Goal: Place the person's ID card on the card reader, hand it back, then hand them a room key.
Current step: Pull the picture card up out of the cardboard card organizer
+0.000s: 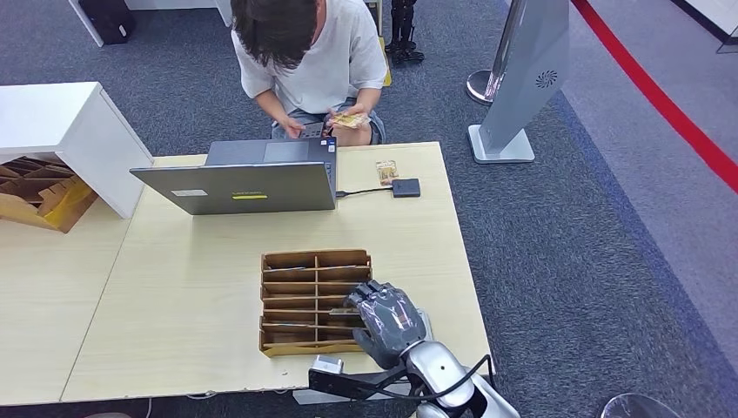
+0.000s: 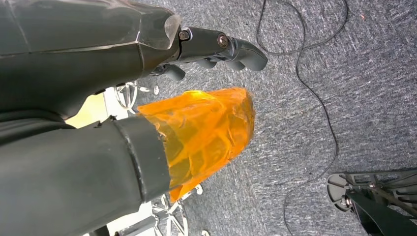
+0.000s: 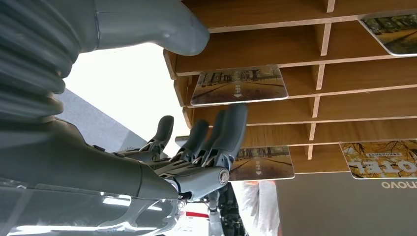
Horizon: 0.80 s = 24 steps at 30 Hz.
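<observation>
The right hand (image 1: 387, 320) hovers over the near right corner of the rack (image 1: 300, 335), fingers (image 3: 231, 132) loosely spread and extended toward the slots, holding nothing. In the right wrist view the fingertips sit just before the rack's open edge, close to one key card (image 3: 239, 85) and in front of another (image 3: 263, 162).

The rack is a shallow wooden tray split into two columns of narrow slots. Four key cards are visible in it from the wrist camera: two in the column nearest the fingers, two more (image 3: 381, 160) at the far side, each printed with a tree-lined avenue (yellow foliage on the farthest ones). One bears mirrored lettering that cannot be read with certainty.

Beyond the rack stands one grey laptop (image 1: 244, 183), its lid toward the hand with a yellow sticker and a white label; "Lenovo" reads upside down on the lid in the wrist view. A cable runs from it to one small black reader (image 1: 405, 187), with one card (image 1: 386, 170) lying just beside it, touching or nearly so.

Past the table (image 1: 174, 296) one person (image 1: 305, 61) crouches, holding a card (image 1: 348, 119) and a dark object.

The left hand (image 2: 206, 51) hangs over carpet, fingers curled in with nothing in them, thumb wrapped in orange film (image 2: 206, 132).
</observation>
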### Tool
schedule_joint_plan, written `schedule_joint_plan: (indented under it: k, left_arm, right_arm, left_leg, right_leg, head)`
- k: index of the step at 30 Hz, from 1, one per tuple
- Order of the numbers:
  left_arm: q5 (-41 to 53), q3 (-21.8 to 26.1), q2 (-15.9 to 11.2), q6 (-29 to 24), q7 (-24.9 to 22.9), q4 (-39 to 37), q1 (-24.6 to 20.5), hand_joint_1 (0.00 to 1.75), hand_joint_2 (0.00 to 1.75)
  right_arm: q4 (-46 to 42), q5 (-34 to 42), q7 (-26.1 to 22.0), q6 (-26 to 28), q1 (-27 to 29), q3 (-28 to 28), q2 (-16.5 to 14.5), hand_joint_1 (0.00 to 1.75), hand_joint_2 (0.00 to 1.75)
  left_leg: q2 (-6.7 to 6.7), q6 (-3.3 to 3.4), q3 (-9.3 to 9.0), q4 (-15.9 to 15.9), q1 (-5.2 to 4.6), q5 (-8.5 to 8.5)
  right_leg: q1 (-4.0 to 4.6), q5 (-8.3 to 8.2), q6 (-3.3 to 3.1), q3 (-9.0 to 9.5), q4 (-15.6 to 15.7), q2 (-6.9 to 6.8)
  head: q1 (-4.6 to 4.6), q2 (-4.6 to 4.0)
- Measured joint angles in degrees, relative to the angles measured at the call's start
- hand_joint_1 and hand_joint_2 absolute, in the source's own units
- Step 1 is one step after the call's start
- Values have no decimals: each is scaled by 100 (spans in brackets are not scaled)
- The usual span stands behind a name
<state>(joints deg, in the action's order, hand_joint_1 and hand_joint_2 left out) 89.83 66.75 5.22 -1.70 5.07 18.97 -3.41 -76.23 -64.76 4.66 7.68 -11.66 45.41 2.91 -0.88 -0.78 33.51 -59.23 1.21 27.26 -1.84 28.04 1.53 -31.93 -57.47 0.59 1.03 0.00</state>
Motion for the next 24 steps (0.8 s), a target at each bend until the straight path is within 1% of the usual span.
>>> schedule_joint_plan:
  k: [8,9,13,16,24]
  left_arm:
    - [0,-7,0,0,0,0,-3,0,0]
    - [0,-10,0,0,0,0,-4,0,0]
    - [0,-32,0,0,0,0,-5,0,0]
    - [0,-38,0,1,0,0,-6,0,0]
    - [0,-80,-1,7,0,0,-10,0,0]
  right_arm:
    - [97,13,8,-14,-62,-6,-61,98,175]
    - [112,13,8,-16,-72,-7,-72,102,175]
    - [145,13,9,-19,-103,-9,-102,129,175]
    - [155,13,13,-19,-130,-11,-121,136,175]
    - [213,47,11,-14,-183,-16,-152,146,175]
  left_leg:
    - [0,-1,0,0,0,-1]
    - [0,-1,0,0,0,-1]
    - [0,-2,0,0,0,-1]
    - [0,-2,0,0,0,-1]
    - [0,-2,0,0,0,-1]
  right_leg:
    - [0,0,0,0,0,0]
    - [0,0,0,0,0,0]
    - [0,-1,-1,0,0,0]
    - [0,-1,-1,0,0,0]
    - [0,-1,-1,0,0,1]
  head:
    - [1,0]
    - [1,0]
    - [1,0]
    - [1,0]
    - [1,0]
